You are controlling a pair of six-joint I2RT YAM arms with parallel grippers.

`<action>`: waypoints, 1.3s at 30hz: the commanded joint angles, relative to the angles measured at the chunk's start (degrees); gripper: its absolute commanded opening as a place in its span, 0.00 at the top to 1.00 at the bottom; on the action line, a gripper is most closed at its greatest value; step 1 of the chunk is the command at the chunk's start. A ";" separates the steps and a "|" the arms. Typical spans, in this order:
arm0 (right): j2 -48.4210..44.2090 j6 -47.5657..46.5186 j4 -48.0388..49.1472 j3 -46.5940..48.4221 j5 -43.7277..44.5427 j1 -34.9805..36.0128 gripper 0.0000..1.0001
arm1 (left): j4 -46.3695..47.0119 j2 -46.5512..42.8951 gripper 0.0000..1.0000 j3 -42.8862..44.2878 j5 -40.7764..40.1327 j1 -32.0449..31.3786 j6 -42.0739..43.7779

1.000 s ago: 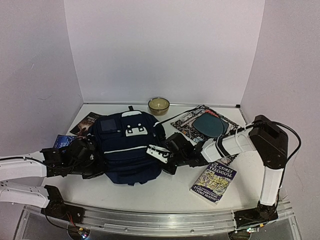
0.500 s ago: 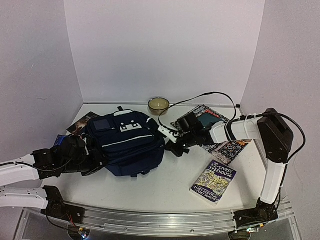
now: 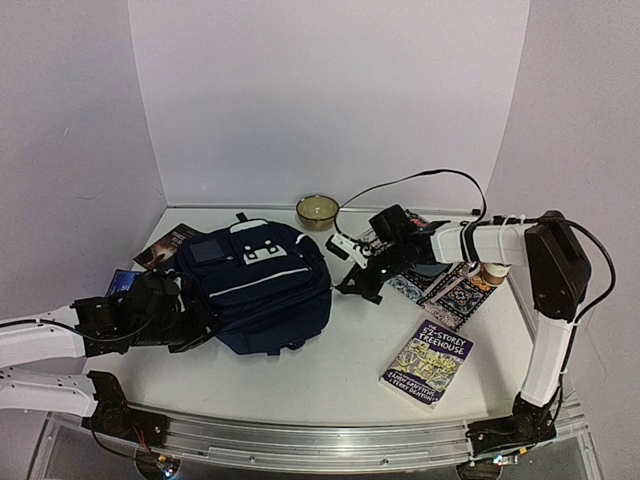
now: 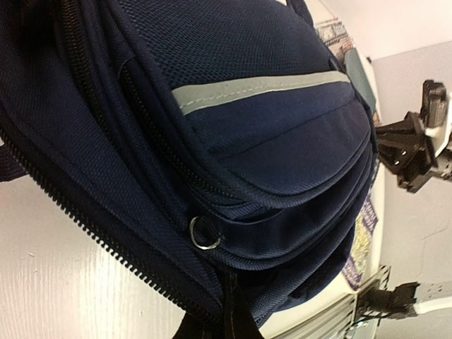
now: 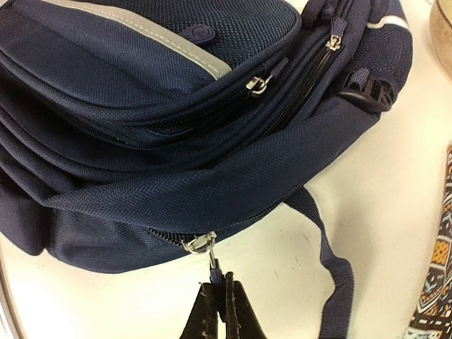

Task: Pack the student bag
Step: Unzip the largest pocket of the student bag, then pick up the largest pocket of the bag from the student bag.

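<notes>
One navy woven bag (image 3: pixel 255 290) lies left of centre on the white surface (image 3: pixel 340 375). Right end effector (image 5: pixel 217 304) pinches one zipper pull (image 5: pixel 210 263); left end effector (image 3: pixel 182 312) is closed at the bag's left side, hold unclear. Around: one round bowl (image 3: pixel 318 210), one paperback (image 3: pixel 428 362), one patterned book (image 3: pixel 445 288), one dark book (image 3: pixel 165 245).

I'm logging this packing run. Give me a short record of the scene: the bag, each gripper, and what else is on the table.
backpack: navy, lying on the table, centre-left
right gripper: shut on the zipper pull, on the side of the backpack facing it
left gripper: shut, against the backpack's opposite side; hold unclear
bowl: behind the backpack
paperback: front right, apart from the backpack
patterned book: right of the backpack, further back
</notes>
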 commanded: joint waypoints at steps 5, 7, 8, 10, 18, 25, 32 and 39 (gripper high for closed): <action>2.42 5.45 -9.28 4.57 12.87 -9.70 1.00 | -5.67 1.24 0.86 0.60 3.17 0.10 11.21; 1.64 4.96 -8.91 3.77 10.49 -8.29 1.00 | -5.12 2.10 0.73 2.27 2.91 0.04 13.08; 1.39 4.88 -8.78 3.50 9.73 -7.65 1.00 | -4.91 2.63 0.69 3.57 2.85 0.04 14.40; 1.25 4.75 -8.68 3.01 8.96 -6.65 1.00 | -4.84 3.96 0.59 6.07 2.46 0.01 17.02; -2.27 6.92 -7.05 -1.21 10.63 0.16 0.84 | -6.63 9.67 0.33 15.24 0.92 -1.60 26.40; -6.13 15.66 -1.94 -6.18 13.23 6.88 0.56 | -16.12 19.24 0.27 26.67 -8.43 -7.79 32.33; -13.25 30.79 5.65 -15.07 17.16 8.55 0.36 | -15.61 30.04 0.26 32.01 -9.87 -11.70 36.24; -20.00 35.92 6.91 -19.70 22.50 8.46 0.23 | -13.90 42.83 0.26 38.16 -11.21 -13.50 40.25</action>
